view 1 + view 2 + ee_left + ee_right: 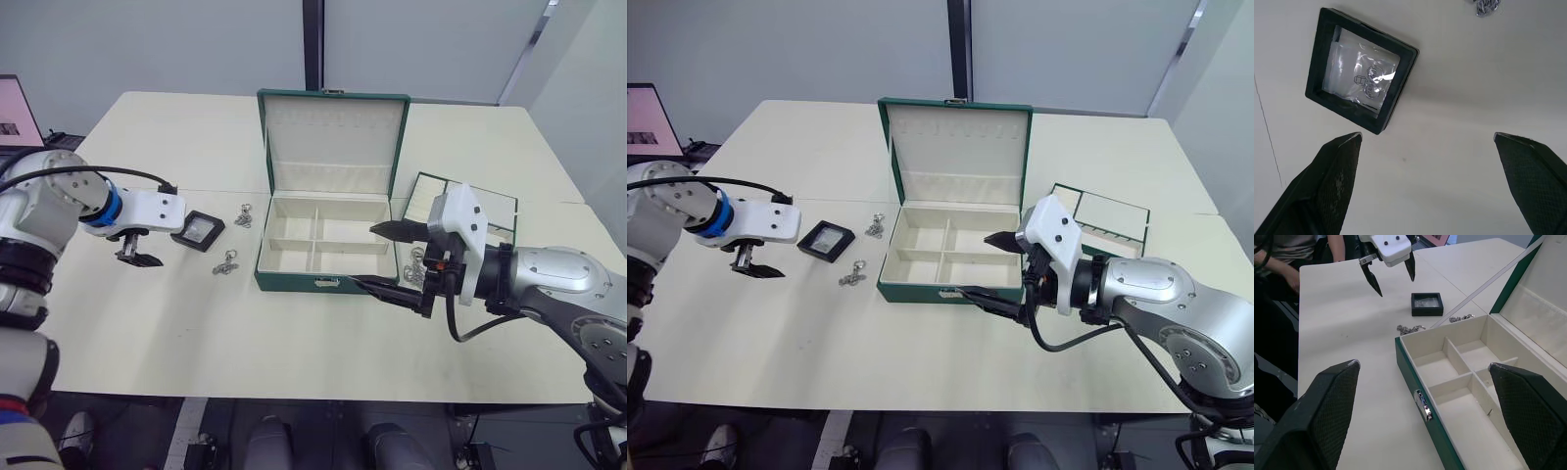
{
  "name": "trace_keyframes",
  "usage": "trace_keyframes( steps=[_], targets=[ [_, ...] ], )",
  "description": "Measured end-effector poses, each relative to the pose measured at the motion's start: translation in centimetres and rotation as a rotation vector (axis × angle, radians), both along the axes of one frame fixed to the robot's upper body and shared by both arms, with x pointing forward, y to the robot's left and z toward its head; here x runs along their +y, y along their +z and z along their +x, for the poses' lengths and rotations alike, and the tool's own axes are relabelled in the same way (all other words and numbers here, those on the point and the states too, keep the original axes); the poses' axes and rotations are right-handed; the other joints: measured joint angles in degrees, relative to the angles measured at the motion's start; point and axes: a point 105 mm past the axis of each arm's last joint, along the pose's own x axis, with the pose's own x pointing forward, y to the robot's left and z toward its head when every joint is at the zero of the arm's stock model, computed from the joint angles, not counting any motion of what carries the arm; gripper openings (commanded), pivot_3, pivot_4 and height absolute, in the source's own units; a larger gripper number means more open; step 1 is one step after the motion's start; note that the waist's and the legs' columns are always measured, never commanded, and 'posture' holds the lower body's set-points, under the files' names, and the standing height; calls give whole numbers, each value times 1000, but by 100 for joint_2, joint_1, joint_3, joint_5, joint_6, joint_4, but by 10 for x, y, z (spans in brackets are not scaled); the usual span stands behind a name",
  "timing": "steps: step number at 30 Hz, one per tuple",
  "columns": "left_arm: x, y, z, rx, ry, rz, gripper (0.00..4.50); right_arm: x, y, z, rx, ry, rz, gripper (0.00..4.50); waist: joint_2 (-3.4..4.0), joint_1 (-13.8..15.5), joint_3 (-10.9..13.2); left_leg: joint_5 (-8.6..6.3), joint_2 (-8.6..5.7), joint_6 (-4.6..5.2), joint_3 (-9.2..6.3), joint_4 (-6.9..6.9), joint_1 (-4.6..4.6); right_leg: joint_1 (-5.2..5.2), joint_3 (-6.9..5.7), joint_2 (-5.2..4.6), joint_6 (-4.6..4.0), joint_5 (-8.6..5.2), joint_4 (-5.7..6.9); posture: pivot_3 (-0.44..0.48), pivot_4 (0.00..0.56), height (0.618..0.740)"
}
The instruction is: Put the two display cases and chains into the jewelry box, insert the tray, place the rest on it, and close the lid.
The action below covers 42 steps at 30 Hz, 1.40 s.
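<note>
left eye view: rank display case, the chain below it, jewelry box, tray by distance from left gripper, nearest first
1. display case, just beside the left gripper, toward the box
2. chain, between case and box
3. jewelry box, open at table centre
4. tray, beyond the box, on the robot's right

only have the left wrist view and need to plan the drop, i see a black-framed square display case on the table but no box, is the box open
observer: yes, the dark green rectangular jewelry box sits to the robot's right of the black-framed square display case, its hinged green lid standing upright, cream compartments empty
operator: anything lying between them
observer: two small silver link chains lie on the table between the case and the box
operator: where's the other arm
observer: the right end effector hovers open at the box's front right corner, and the shallow green-rimmed tray lies to the box's right
</note>
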Motion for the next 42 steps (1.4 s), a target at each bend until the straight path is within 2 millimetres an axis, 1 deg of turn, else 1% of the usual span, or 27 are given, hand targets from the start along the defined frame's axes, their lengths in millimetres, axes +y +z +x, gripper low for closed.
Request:
trace_keyframes(
  steps=[5,11,16,23,26,27,33,34,38,42],
  targets=[
    [0,-5,7,21,-35,41,4500,0,-1,0,2,0,1,4476,-1,0,0,0,0,1,-3,2,-1,3,-3,0,0,0,2,0,150,740],
    [-8,-16,19,17,-63,53,4500,-1,-2,-2,1,1,-6,4476,-1,-4,-1,1,0,-1,-4,3,-1,4,-5,0,0,0,5,0,150,740],
    [-10,-25,21,32,-73,71,4500,-2,-4,-4,3,-1,-13,4476,-2,-9,-1,3,0,-5,-5,4,-1,4,-6,1,1,0,10,0,150,740],
    [-12,-24,26,14,-78,83,4500,-3,-6,-5,2,-14,-18,4476,-2,-4,-1,5,-2,-7,-5,6,-1,4,-7,0,1,0,16,0,150,740],
    [-14,-26,27,20,-84,89,3914,-3,-6,-5,4,-16,-22,4500,-3,-6,-1,6,-2,-8,-6,7,-1,3,-7,1,1,0,21,0,150,740],
    [-14,-27,27,21,-84,90,3627,-4,-7,-5,5,-17,-24,4500,-2,-6,-1,6,-2,-8,-7,8,0,3,-8,1,1,0,24,0,150,740],
    [-12,-28,26,24,-82,94,1678,-7,-11,-5,22,-30,-29,4500,-3,-6,-2,7,-2,-8,-7,9,0,3,-8,1,1,0,29,0,150,740],
    [-13,-28,27,23,-83,96,1287,-7,-11,-5,20,-30,-28,4500,-3,-6,-2,7,-2,-8,-8,10,0,3,-9,1,1,0,30,0,150,740],
    [-14,-28,28,19,-89,99,91,-7,-9,-7,12,-29,-26,4500,-3,-6,-2,8,-2,-8,-9,10,0,3,-10,1,1,0,33,0,150,740],
    [-13,-28,28,22,-84,97,34,-6,-8,-9,6,-20,-23,4500,-3,-7,-2,9,-2,-8,-10,11,1,4,-11,2,1,0,36,0,150,740]
  ],
)
